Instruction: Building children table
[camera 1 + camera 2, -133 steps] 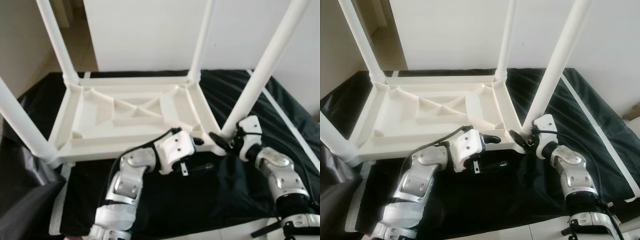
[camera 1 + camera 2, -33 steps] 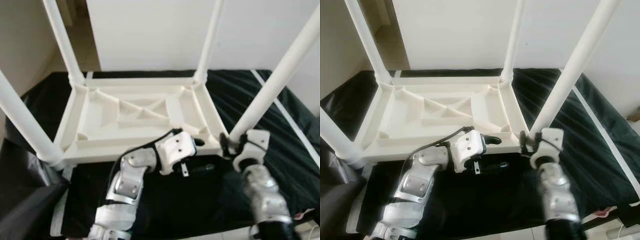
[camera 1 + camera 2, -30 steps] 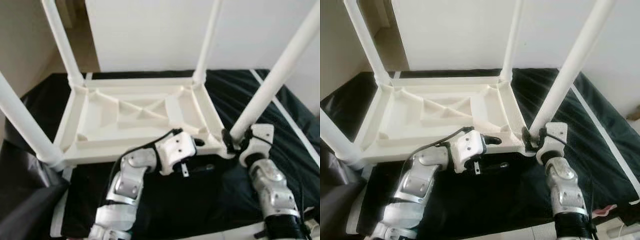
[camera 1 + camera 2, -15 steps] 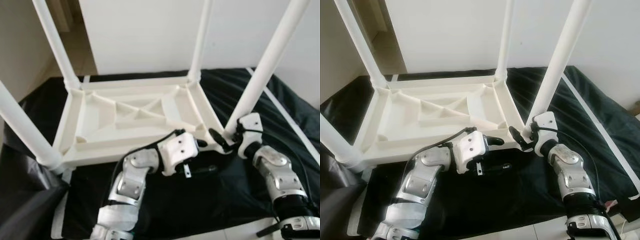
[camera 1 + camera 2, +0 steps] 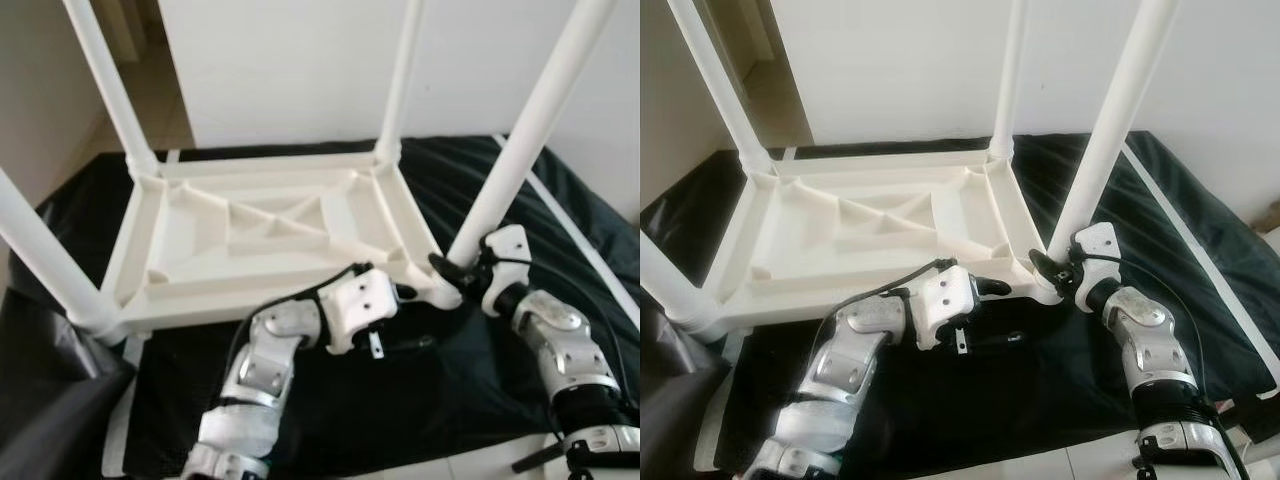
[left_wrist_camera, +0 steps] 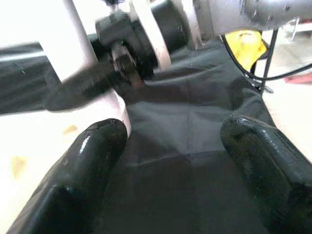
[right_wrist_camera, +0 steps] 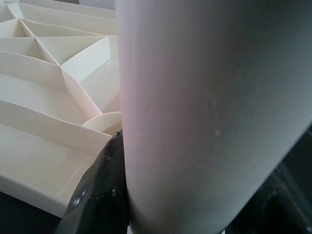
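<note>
Standing legs [image 5: 530, 130], apparently four

**No writing to read**

Nothing here is showing any legible text, label, brand, number or sign: not the white table [image 5: 270, 235], not the black sheet [image 5: 420, 400] under it, not the robot's silver arms.
</note>
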Robot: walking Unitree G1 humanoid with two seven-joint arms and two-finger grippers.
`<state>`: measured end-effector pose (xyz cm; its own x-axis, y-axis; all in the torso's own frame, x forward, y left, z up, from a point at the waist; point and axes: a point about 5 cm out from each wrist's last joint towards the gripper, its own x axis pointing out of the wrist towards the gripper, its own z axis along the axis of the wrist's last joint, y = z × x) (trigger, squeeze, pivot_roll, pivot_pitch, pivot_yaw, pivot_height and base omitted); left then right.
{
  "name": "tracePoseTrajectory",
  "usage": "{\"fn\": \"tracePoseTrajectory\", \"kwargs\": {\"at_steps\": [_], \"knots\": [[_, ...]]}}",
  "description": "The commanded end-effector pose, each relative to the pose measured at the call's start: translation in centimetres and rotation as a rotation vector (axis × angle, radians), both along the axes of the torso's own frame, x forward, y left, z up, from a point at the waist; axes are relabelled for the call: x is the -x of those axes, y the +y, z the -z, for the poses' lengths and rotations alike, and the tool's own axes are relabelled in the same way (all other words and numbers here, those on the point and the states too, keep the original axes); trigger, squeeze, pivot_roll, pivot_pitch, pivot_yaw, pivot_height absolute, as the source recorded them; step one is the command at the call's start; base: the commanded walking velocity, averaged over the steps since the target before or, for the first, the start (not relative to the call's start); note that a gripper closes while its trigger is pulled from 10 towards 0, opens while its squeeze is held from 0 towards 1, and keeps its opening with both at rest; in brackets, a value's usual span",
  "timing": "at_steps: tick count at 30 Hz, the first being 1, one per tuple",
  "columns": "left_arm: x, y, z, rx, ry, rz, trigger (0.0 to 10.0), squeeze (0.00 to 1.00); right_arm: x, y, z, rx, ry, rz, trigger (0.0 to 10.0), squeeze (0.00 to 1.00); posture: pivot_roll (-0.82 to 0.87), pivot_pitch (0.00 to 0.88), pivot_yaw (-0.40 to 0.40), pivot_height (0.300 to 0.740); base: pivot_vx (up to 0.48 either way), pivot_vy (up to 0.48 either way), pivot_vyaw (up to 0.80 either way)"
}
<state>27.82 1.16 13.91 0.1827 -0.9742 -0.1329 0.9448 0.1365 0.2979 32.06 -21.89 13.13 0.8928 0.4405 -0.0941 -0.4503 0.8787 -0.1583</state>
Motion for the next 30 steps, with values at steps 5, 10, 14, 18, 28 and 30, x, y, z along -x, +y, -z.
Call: {"fn": "tracePoseTrajectory", "kwargs": {"at_steps": [5, 10, 14, 18, 28, 30], "knots": [[-1.0, -0.1, 0.2, 0.07, -0.038, -0.247, 10.0, 0.0, 0.5, 0.4, 2.1, 0.018, 0.084, 0.012, 10.0, 0.0, -0.02, 0.0, -0.066, 0.74, 0.0, 0.0, 0.0], [-1.8, 0.1, -0.5, 0.106, -0.03, -0.316, 10.0, 0.0, 0.5, 0.3, 2.3, -0.005, 0.095, 0.115, 10.0, 0.0, -0.01, 0.0, -0.063, 0.74, 0.0, 0.0, 0.0], [-2.1, 0.3, -0.8, 0.126, -0.027, -0.36, 10.0, 0.0, 0.5, 0.3, 2.5, -0.045, 0.111, 0.225, 10.0, 0.0, 0.0, 0.0, -0.059, 0.74, 0.0, 0.0, 0.0], [-2.3, 0.4, -0.8, 0.133, -0.03, -0.368, 10.0, 0.0, 0.5, 0.2, 2.5, -0.057, 0.115, 0.264, 10.0, 0.0, 0.0, 0.0, -0.059, 0.74, 0.0, 0.0, 0.0], [-2.8, 0.8, -0.4, 0.149, -0.029, -0.439, 10.0, 0.0, 1.8, 0.9, 4.0, -0.174, 0.156, 0.639, 10.0, 0.0, -0.03, 0.0, -0.03, 0.74, 0.0, 0.0, 0.0], [-2.8, 1.0, -0.1, 0.131, -0.037, -0.453, 10.0, 0.0, 2.2, 1.1, 4.2, -0.201, 0.157, 0.737, 10.0, 0.0, -0.04, 0.0, -0.022, 0.74, 0.0, 0.0, 0.0]]}}
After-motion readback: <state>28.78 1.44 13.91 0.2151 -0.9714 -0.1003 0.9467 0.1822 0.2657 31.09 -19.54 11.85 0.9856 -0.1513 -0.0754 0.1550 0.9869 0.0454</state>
